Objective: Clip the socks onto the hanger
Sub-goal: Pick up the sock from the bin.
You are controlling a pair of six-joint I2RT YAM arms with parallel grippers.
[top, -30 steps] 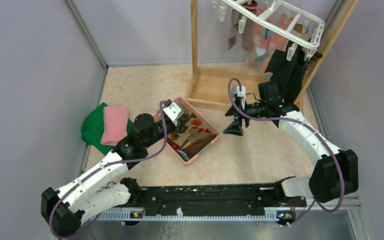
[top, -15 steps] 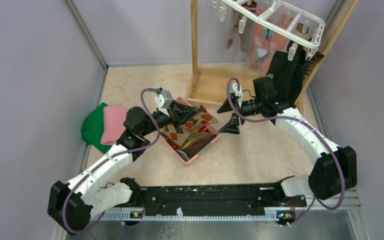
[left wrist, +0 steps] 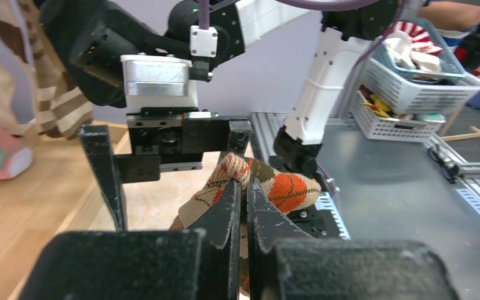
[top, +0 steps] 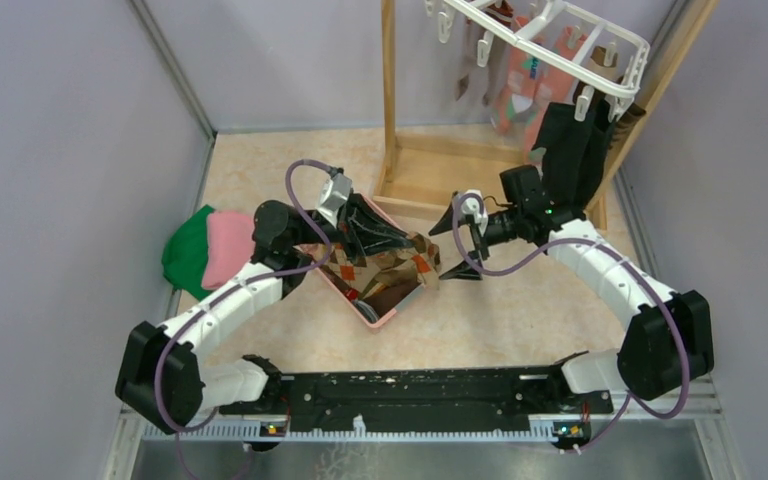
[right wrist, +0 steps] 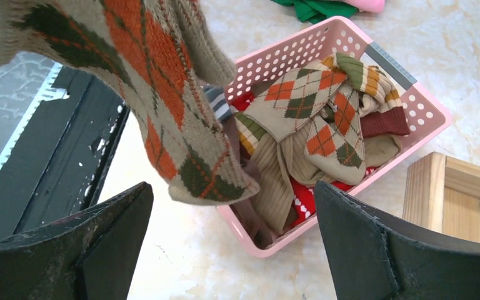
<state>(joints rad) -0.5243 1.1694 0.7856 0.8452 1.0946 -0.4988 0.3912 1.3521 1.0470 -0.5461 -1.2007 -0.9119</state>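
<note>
Beige marbled tabletop between lilac walls. At the far right, wooden stand frame carrying the white clip hanger, tilted, with black socks and a few paler ones pinned beneath. Near the left wall, folded green cloth with a pink cloth lying on it. Mid-table, pink perforated basket, set at an angle, heaped with argyle, striped and red socks. Over the basket's far corner, left gripper, fingers squeezed together on a brown-orange argyle sock, raised and drooping from the grip above the heap. Just to its right, right gripper, pointed toward the left one, fingers spread wide apart, nothing between them held. From the right wrist, the sock's hanging end seen between the two black fingertips, touching neither.
</note>
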